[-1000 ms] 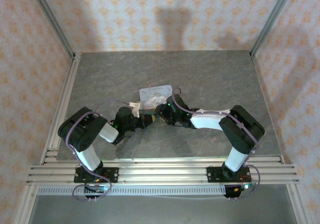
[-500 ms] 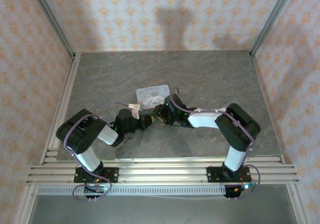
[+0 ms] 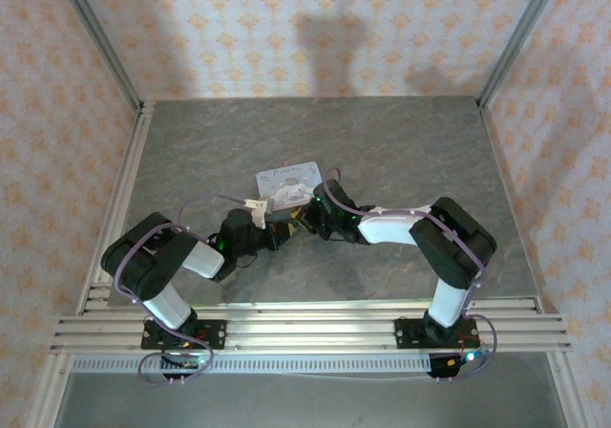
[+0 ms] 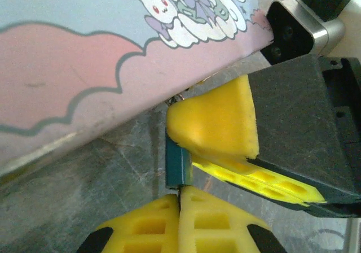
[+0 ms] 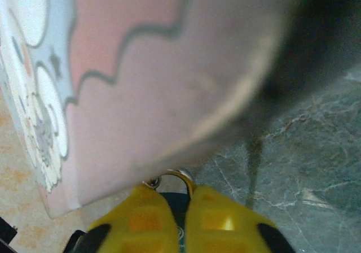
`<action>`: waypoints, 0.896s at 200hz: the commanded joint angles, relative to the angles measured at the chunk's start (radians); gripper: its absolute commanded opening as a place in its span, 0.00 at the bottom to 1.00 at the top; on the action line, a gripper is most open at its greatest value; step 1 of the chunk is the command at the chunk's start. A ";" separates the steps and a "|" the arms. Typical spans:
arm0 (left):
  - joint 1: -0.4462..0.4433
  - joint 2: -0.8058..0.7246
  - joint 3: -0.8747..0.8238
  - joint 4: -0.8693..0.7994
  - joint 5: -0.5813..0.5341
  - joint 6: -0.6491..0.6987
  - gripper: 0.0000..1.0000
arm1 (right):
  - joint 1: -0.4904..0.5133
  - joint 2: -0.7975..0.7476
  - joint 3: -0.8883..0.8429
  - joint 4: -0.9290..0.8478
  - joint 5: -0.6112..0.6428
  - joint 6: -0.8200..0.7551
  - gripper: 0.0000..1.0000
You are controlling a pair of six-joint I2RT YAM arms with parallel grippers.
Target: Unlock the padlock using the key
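tin (image 4: 84,55) crowding left claw (image 4: 179,195), open table (image 3: 401,141) beyond

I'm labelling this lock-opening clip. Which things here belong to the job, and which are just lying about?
Job: padlock, left gripper, right gripper.
Lying about: cartoon-lidded tin beside the padlock.

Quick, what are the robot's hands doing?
Left gripper: closed on the teal padlock.
Right gripper: closed right at the padlock; what it holds cannot be told.
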 commanded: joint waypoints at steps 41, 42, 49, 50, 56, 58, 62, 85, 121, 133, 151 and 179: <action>-0.019 -0.049 0.034 -0.097 0.029 0.121 0.00 | 0.014 0.005 0.016 -0.010 -0.031 0.000 0.00; -0.020 -0.049 0.035 -0.101 0.028 0.124 0.00 | 0.015 0.004 0.016 -0.011 -0.031 -0.001 0.00; -0.024 -0.061 0.041 -0.139 0.016 0.151 0.00 | 0.015 -0.001 0.018 -0.023 -0.027 -0.004 0.00; -0.024 -0.062 0.041 -0.145 0.014 0.155 0.00 | 0.015 -0.001 0.018 -0.025 -0.027 -0.005 0.00; -0.029 -0.075 0.048 -0.181 0.003 0.182 0.00 | 0.015 -0.005 0.022 -0.037 -0.023 -0.008 0.00; -0.031 -0.079 0.051 -0.194 -0.002 0.190 0.00 | 0.015 -0.006 0.023 -0.041 -0.022 -0.008 0.00; -0.035 -0.087 0.055 -0.219 -0.012 0.208 0.00 | 0.015 -0.008 0.024 -0.047 -0.021 -0.010 0.00; -0.059 -0.136 0.065 -0.308 -0.082 0.296 0.00 | 0.014 -0.021 0.044 -0.102 -0.010 -0.015 0.00; -0.111 -0.206 0.063 -0.378 -0.192 0.414 0.00 | 0.014 -0.036 0.074 -0.146 -0.019 -0.002 0.00; -0.131 -0.228 0.070 -0.410 -0.226 0.450 0.00 | 0.015 -0.038 0.084 -0.155 -0.025 -0.002 0.00; -0.139 -0.246 0.077 -0.435 -0.248 0.477 0.00 | 0.015 -0.040 0.089 -0.160 -0.028 -0.006 0.00; -0.144 -0.266 0.084 -0.475 -0.276 0.497 0.00 | 0.015 -0.047 0.075 -0.154 -0.020 0.010 0.00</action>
